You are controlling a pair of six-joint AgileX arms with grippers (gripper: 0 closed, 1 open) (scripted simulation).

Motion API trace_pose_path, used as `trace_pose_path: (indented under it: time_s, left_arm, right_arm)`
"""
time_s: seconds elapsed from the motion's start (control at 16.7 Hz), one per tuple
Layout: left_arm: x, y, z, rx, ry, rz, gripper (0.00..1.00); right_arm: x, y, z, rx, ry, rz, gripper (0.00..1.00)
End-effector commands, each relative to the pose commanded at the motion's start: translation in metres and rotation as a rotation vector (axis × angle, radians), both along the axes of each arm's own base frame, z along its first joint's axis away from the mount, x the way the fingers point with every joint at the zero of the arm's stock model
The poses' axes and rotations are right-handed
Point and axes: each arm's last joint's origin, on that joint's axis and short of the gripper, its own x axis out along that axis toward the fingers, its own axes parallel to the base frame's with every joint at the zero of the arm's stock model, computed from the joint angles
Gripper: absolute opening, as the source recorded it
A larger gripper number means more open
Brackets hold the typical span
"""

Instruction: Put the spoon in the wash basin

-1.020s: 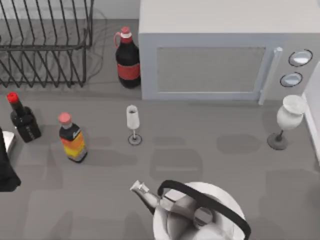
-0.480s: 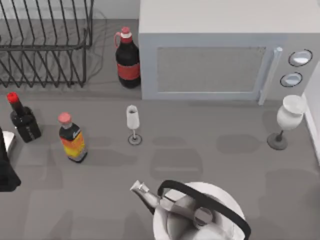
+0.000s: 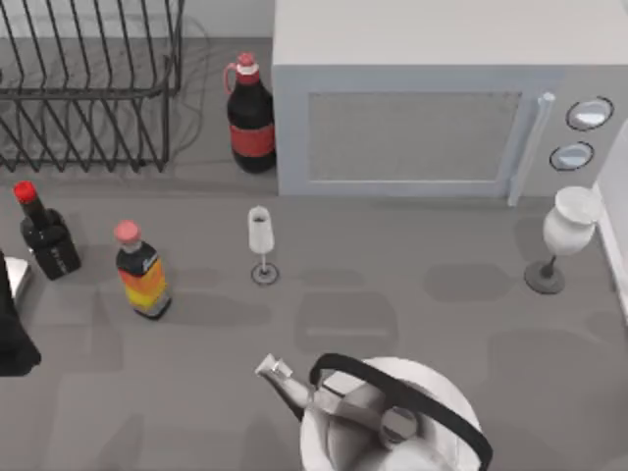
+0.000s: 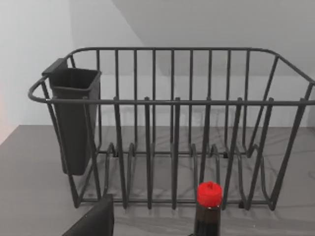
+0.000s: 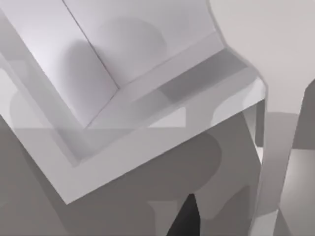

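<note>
The spoon is out of view. A white recessed tub with a broad rim [image 5: 123, 147], seemingly the wash basin, lies close under the right wrist camera. A white edge [image 3: 616, 196] at the top view's right side may be part of it. A dark tip of my right gripper [image 5: 184, 219] pokes in over the grey counter beside that tub. My left arm [image 3: 12, 329] sits at the table's left edge. A dark piece of my left gripper [image 4: 93, 221] faces the dish rack [image 4: 172, 103].
A kettle [image 3: 388, 417] stands at the front middle and a microwave [image 3: 422, 98] at the back. Also on the counter are a cola bottle [image 3: 250, 118], a small glass [image 3: 260, 243], a white goblet [image 3: 564, 235], an orange-labelled bottle [image 3: 142, 273] and a dark red-capped bottle [image 3: 44, 235].
No object has moved. The soft shadows on the counter at the front right have shifted slightly.
</note>
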Motion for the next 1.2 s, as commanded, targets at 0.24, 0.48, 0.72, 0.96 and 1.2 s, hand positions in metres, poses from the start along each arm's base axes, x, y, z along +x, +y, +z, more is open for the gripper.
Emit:
trace_pose_path:
  time_s: [0.24,0.48,0.72,0.96,1.2]
  left_arm:
    - [0.0,0.0,0.0,0.0,0.0,0.0,1.0]
    - [0.0,0.0,0.0,0.0,0.0,0.0,1.0]
    - [0.0,0.0,0.0,0.0,0.0,0.0,1.0]
    - [0.0,0.0,0.0,0.0,0.0,0.0,1.0]
    - [0.0,0.0,0.0,0.0,0.0,0.0,1.0]
  right_arm:
    - [0.0,0.001,0.027,0.001,0.0,0.01,0.0]
    - [-0.005,0.002,0.058,-0.003,-0.002,0.01,0.0]
    - [-0.006,0.002,0.064,-0.007,-0.012,0.006,0.0]
    - [0.001,0.001,0.064,0.001,0.001,0.003,0.0]
    - [0.038,-0.005,0.074,0.029,0.047,0.002,0.0]
